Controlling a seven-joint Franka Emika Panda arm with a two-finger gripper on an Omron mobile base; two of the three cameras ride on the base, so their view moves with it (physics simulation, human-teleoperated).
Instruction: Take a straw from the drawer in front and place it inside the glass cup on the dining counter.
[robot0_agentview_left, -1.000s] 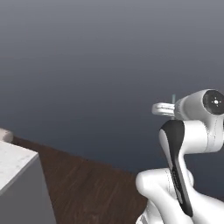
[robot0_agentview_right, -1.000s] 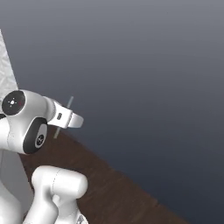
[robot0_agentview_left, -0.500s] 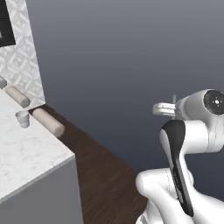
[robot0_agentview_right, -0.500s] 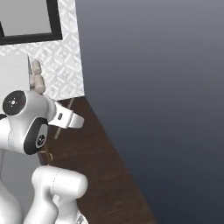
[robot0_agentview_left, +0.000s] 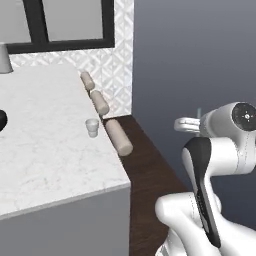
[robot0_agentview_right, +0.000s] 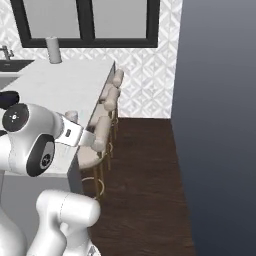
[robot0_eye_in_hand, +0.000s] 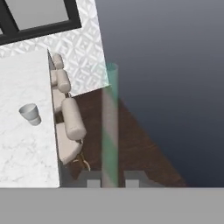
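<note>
My gripper (robot0_eye_in_hand: 110, 181) is shut on the straw (robot0_eye_in_hand: 110, 127), a thin pale translucent tube that stands up between the two fingertips. The hand sits out beyond the dining counter (robot0_agentview_left: 45, 145), over the dark floor, with the gripper (robot0_agentview_left: 184, 123) level with the slab's right edge. The glass cup (robot0_agentview_left: 92, 127) stands upright near that edge, a small whitish tumbler (robot0_eye_in_hand: 29, 113) to the left of the straw. From the right base view the cup (robot0_agentview_right: 71, 116) peeks out just behind my hand (robot0_agentview_right: 75, 134). The drawer is out of view.
Three padded stools (robot0_agentview_left: 118, 136) line the counter's right side under the overhang. A dark blue bowl (robot0_agentview_right: 7, 98) lies on the counter's left part. A grey cylinder (robot0_agentview_right: 52, 49) and a sink (robot0_agentview_right: 11, 64) are at the back, below a black-framed window and patterned tiles.
The whole picture has swung as the base turned: the blank grey wall gave way to the dining counter, cup and stools. The arm holds the same pose with the straw.
</note>
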